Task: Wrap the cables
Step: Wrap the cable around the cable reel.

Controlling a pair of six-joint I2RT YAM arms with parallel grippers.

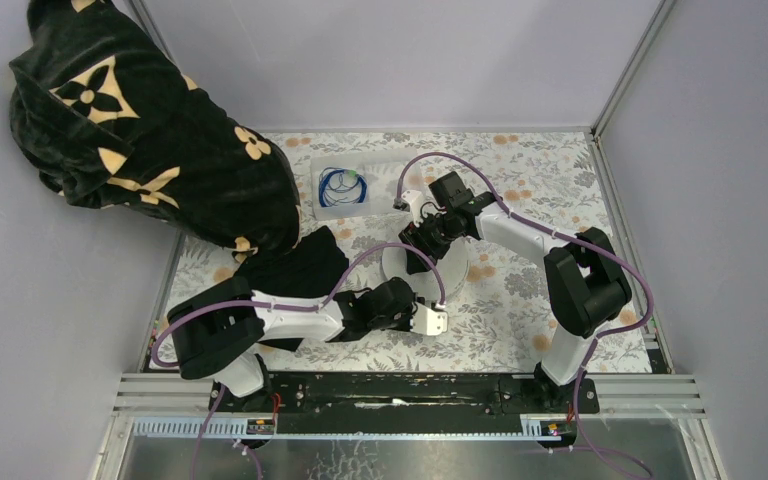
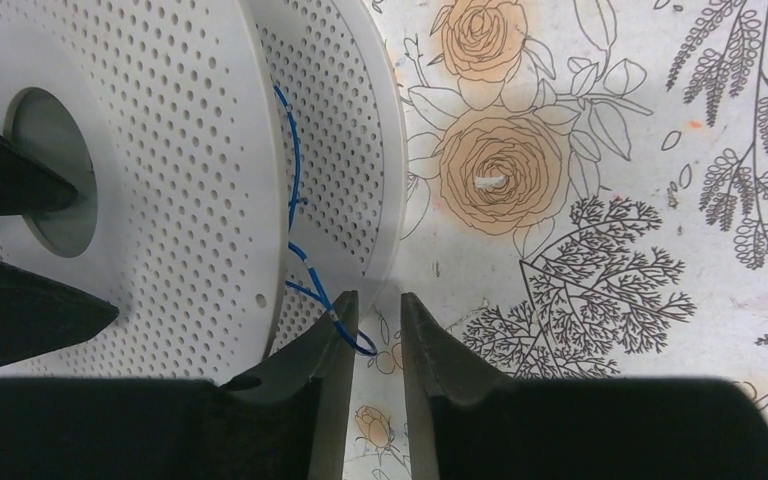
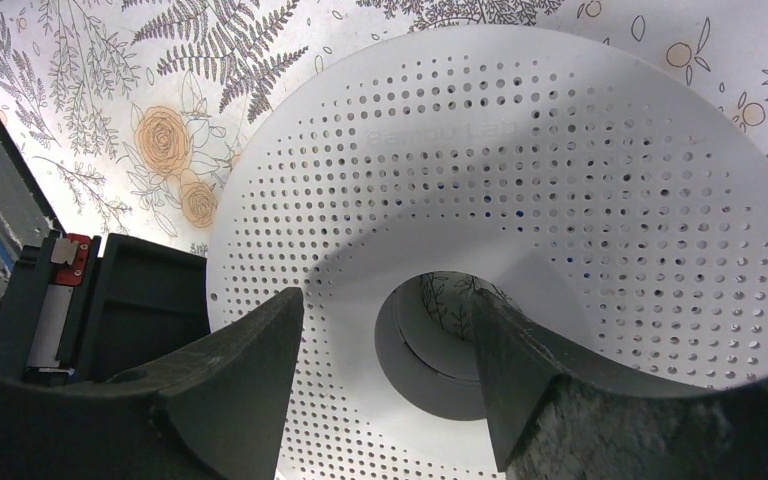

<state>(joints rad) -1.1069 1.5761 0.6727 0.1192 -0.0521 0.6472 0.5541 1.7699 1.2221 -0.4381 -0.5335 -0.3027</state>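
Note:
A white perforated spool (image 1: 430, 268) lies in the middle of the table. In the left wrist view a thin blue cable (image 2: 293, 170) runs between the spool's two flanges (image 2: 190, 200) and down across my left finger, ending in a small loop in the gap. My left gripper (image 2: 378, 297) is at the spool's near rim, jaws a narrow gap apart, not pinching the cable. My right gripper (image 3: 388, 298) is open wide over the spool's top flange (image 3: 560, 180), one fingertip (image 3: 490, 330) at the hub hole. A second blue coil (image 1: 342, 185) lies in a clear plastic box at the back.
A black patterned blanket hangs over the table's left side, with black cloth (image 1: 300, 265) beside my left arm. A floral tablecloth (image 1: 520, 300) covers the table. Metal frame rails run along the right edge (image 1: 625, 230).

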